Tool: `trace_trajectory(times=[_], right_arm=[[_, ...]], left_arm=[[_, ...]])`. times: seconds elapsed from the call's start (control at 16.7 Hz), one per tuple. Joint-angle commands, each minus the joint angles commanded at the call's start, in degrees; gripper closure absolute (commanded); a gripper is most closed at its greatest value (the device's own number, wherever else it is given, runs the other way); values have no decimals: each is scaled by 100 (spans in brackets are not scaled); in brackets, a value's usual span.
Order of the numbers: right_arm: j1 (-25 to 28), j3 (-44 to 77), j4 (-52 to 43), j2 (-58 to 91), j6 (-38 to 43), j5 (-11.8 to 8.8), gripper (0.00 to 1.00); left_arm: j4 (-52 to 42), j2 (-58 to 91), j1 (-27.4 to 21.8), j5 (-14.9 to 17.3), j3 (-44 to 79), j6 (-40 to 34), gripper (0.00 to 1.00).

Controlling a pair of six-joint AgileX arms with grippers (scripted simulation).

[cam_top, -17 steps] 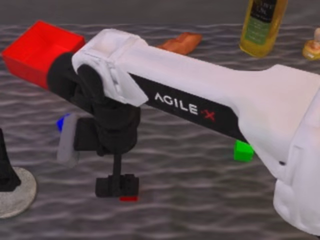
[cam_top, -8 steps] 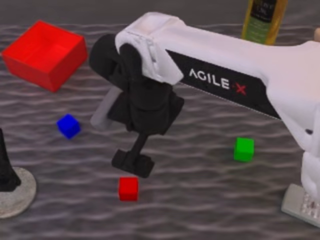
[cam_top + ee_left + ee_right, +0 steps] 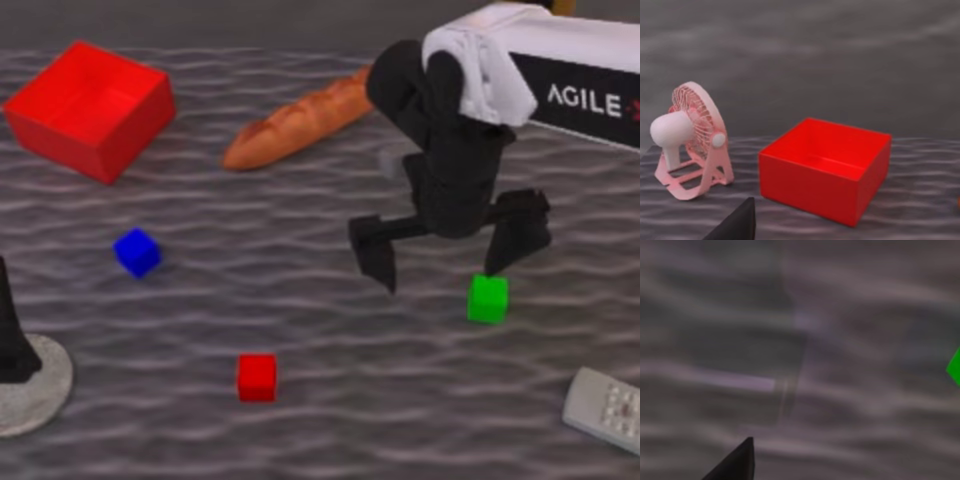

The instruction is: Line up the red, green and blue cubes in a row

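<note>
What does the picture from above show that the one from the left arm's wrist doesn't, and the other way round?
Only the view from above shows the red cube, green cube, blue cube, a loaf of bread, a remote control and the right hand, open, beside the green cube. Only the left wrist view shows a pink fan. Both show the big red box and the grey table.

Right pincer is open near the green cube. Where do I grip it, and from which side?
Come straight down on the green cube and close across two opposite side faces. It sits flat and alone, its sides roughly square to the table's edges. The open right pincer hangs just up and left of it.
</note>
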Motion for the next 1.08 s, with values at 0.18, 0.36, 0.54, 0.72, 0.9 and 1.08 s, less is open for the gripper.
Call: trace_trajectory(times=[0.18,0.36,0.54,0.72,0.9,1.08], right_arm=[[-463,-622,332,-414,894,20,0],[-678,-904,508,-638,1244,33,0],[-680,-907,510,-641,1247,33,0],[-663,-941,589,-579,1246,33,0],[-674,-1201,1079,-366,1260,35,0],[-672,-1561,1742,-70,1263,37,0]], left_arm=[[0,0,0,0,0,0,0],[0,0,0,0,0,0,0],[0,0,0,0,0,0,0],[0,0,0,0,0,0,0],[0,0,0,0,0,0,0],[0,0,0,0,0,0,0]])
